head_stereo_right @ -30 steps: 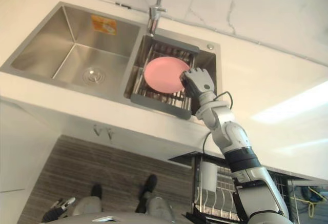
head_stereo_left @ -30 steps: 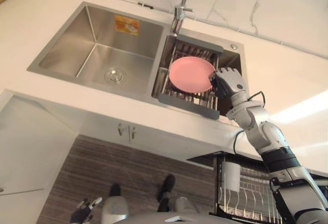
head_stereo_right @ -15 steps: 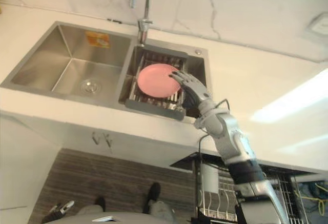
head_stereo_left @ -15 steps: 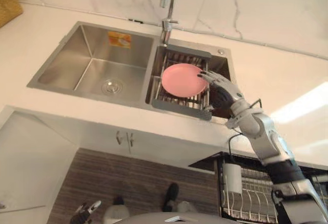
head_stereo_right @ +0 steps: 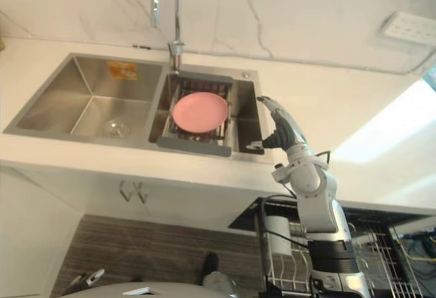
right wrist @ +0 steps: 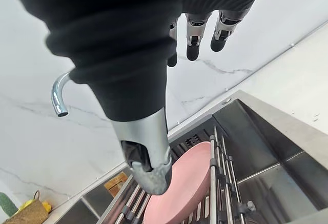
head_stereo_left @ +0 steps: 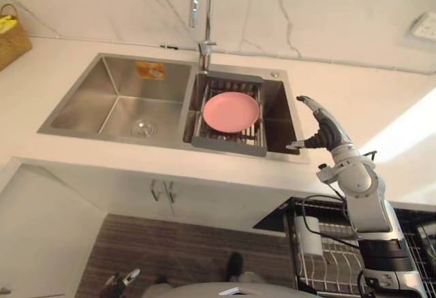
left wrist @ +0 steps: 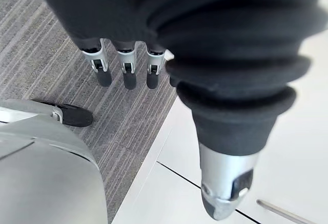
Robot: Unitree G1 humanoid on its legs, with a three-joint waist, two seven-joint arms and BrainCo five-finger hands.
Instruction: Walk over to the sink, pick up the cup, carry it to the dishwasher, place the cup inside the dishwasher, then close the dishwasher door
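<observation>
A pink plate [head_stereo_left: 231, 112] lies flat on a grey dish rack [head_stereo_left: 228, 149] in the right basin of the steel sink [head_stereo_left: 82, 110]. I see no cup in either basin. My right hand [head_stereo_left: 325, 134] hovers over the counter just right of the sink, apart from the plate, open, with its fingers [right wrist: 195, 39] straight and nothing in them. Past them in the right wrist view lies the plate [right wrist: 179, 183]. Low at my side hangs my left hand [head_stereo_left: 114, 284], open and empty, its fingers [left wrist: 125, 73] over the grey floor.
A tall tap [head_stereo_left: 199, 11] rises behind the sink. A wicker basket [head_stereo_left: 12, 39] stands on the counter at far left. Below the counter at right, the dishwasher's wire rack [head_stereo_left: 334, 260] is pulled out with a white cup-like thing [head_stereo_left: 308, 236] in it.
My right hand was curled at the plate's right edge; it has opened and drawn back up and to the right. The plate stays on the rack. The camera has shifted.
</observation>
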